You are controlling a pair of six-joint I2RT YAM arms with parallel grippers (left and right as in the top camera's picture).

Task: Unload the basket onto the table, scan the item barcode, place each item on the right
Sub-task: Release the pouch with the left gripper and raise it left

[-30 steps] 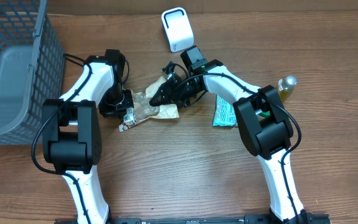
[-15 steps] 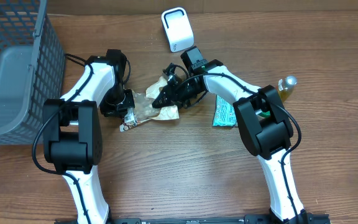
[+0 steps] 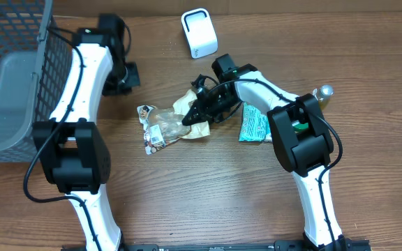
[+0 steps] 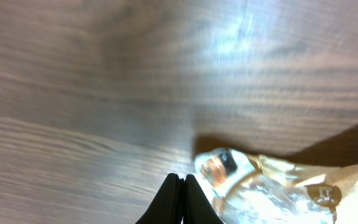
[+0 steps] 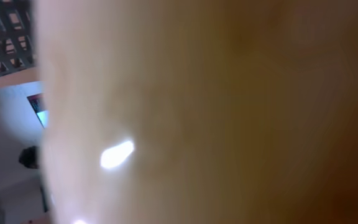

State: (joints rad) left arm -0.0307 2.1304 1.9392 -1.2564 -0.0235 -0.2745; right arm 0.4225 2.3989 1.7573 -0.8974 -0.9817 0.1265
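On my overhead feed the snack packet (image 3: 160,127) lies flat on the wooden table (image 3: 201,202), roughly mid-table between my two arms, its clear and tan wrapper crumpled and a printed strip showing along its left end. My right gripper (image 3: 190,117) is down at the packet's right end with its fingers pinched together on the wrapper. The right wrist camera is pressed so close that I get little more than a blurred tan surface with a bright glint, plus a corner of grey mesh at the top left. My left gripper (image 3: 122,74) sits well apart from the packet, up toward the far left of the table and just beside the grey basket (image 3: 19,28). In its own wrist view the two black fingers meet tip to tip with nothing between them, hanging over bare wood, and the shiny end of the packet shows at the lower right of that picture. The white scanner (image 3: 199,33) stands at the far edge of the table, beyond the packet and clear of both grippers. A teal pouch (image 3: 253,125) lies just left of the right arm's forearm, and a bottle (image 3: 319,97) with a silver cap stands further right
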